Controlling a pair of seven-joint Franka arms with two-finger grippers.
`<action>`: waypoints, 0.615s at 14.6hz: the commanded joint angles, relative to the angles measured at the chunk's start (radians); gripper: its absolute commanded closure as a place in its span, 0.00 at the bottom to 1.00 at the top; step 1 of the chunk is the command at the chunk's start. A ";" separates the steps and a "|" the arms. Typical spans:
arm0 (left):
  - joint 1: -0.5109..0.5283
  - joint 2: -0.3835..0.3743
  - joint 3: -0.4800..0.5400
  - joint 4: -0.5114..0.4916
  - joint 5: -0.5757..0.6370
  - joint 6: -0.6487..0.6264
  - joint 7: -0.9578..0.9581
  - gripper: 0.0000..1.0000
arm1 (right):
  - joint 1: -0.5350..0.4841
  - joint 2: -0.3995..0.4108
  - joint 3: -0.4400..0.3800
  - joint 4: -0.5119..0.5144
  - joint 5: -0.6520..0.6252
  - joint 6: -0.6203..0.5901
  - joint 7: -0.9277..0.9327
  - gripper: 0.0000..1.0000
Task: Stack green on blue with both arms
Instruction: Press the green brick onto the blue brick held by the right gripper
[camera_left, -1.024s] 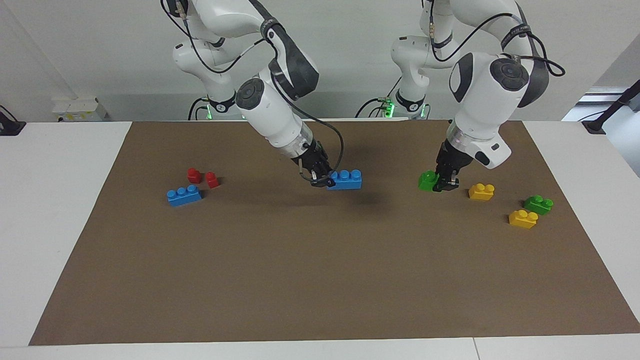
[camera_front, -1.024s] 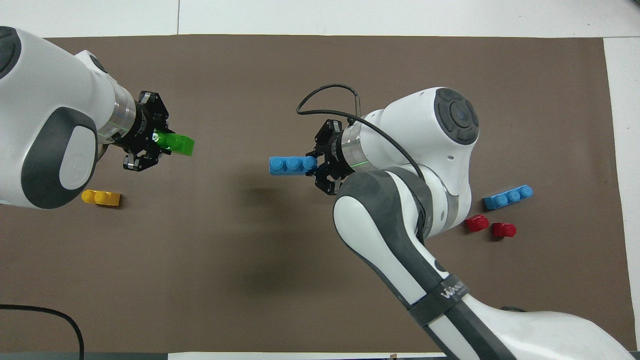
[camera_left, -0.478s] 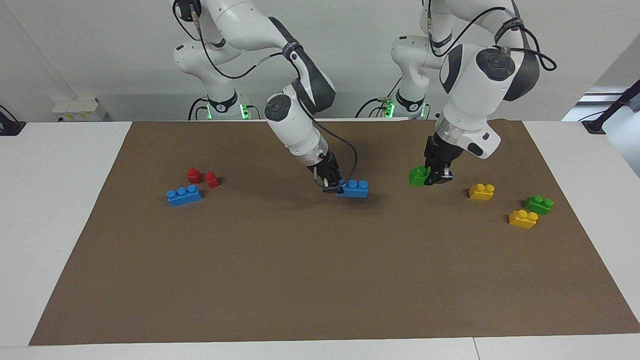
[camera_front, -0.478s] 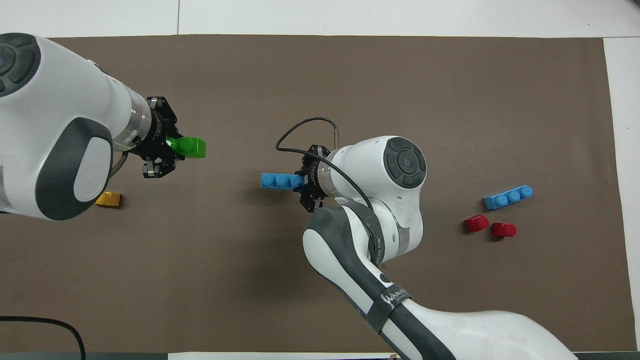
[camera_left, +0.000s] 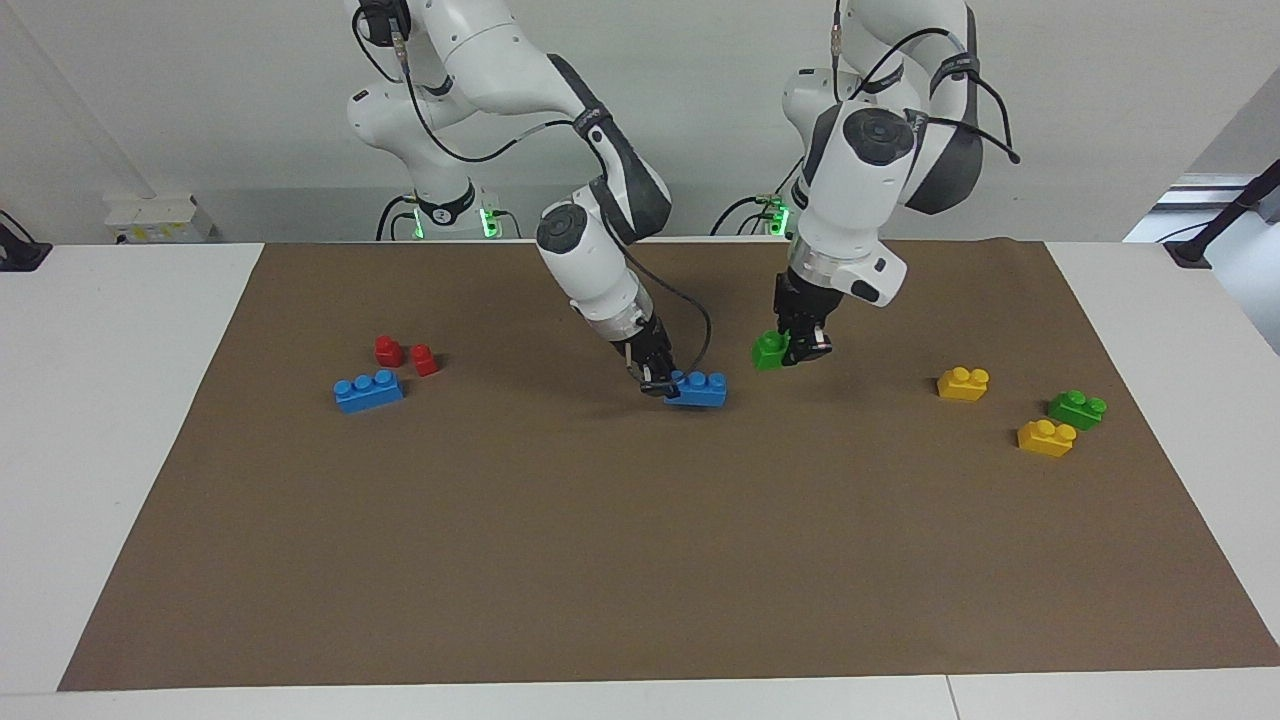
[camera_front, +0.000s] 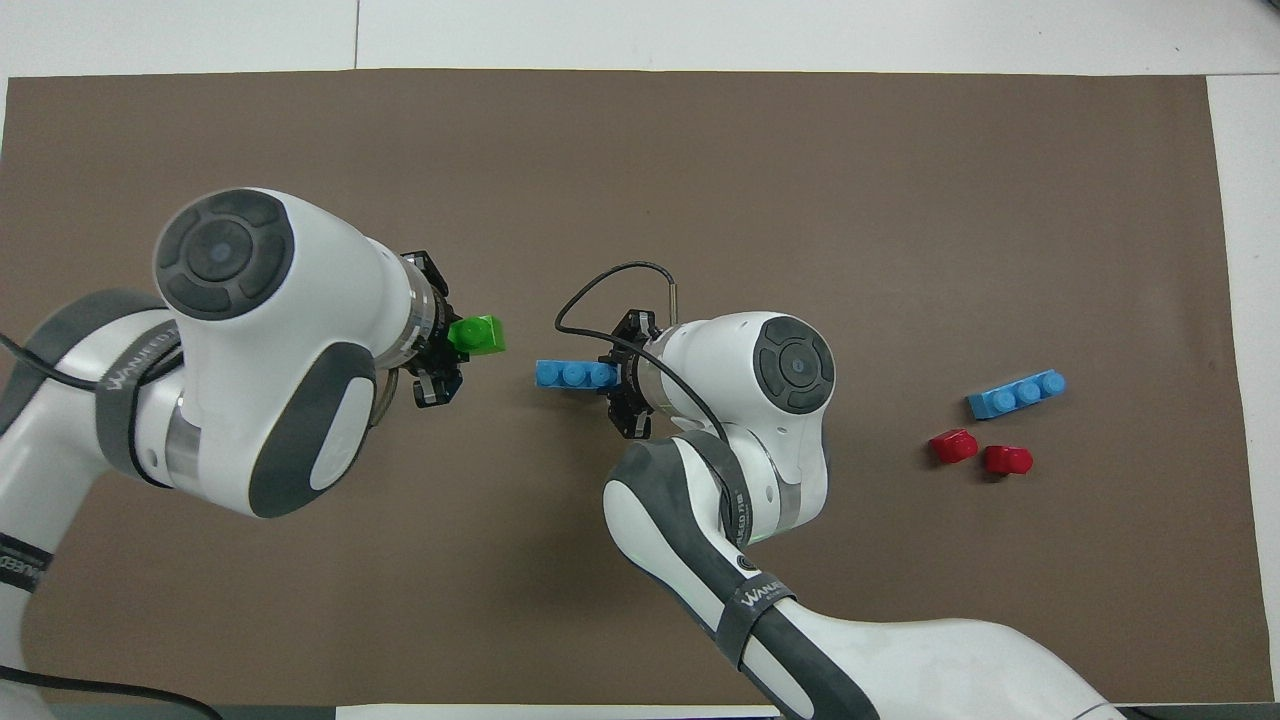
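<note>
A: In the facing view, what is the right gripper (camera_left: 657, 383) doing?

B: It is pinching one end of the blue brick (camera_left: 697, 389), which is held low above the brown mat (camera_left: 600, 560) near the middle of the table.

A: And the left gripper (camera_left: 800, 346)?

B: It is clamping the green brick (camera_left: 768, 351) and hanging over the mat, just beside the blue one and apart from it, toward the left arm's end. Two yellow bricks (camera_left: 963, 383) and a darker green brick (camera_left: 1077, 408) are lying farther toward that end; a second blue brick (camera_left: 368, 390) and two red pieces (camera_left: 388, 350) are lying toward the right arm's end.

A: And from overhead?

B: The right gripper (camera_front: 622, 374) is gripping the blue brick (camera_front: 572, 373) by its end. The left gripper (camera_front: 447, 343) is holding the green brick (camera_front: 478, 334), with a gap of mat (camera_front: 700, 150) showing between the two bricks. The spare blue brick (camera_front: 1016, 393) is resting beside the red pieces (camera_front: 953, 445).
</note>
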 joint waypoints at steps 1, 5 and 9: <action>-0.056 -0.030 0.014 -0.088 0.020 0.099 -0.076 1.00 | -0.002 -0.005 0.002 -0.025 0.015 0.027 -0.048 1.00; -0.094 0.029 0.014 -0.106 0.024 0.173 -0.119 1.00 | -0.002 -0.003 0.004 -0.041 0.041 0.047 -0.118 1.00; -0.097 0.049 0.014 -0.123 0.038 0.222 -0.152 1.00 | 0.000 -0.005 0.004 -0.064 0.123 0.075 -0.195 1.00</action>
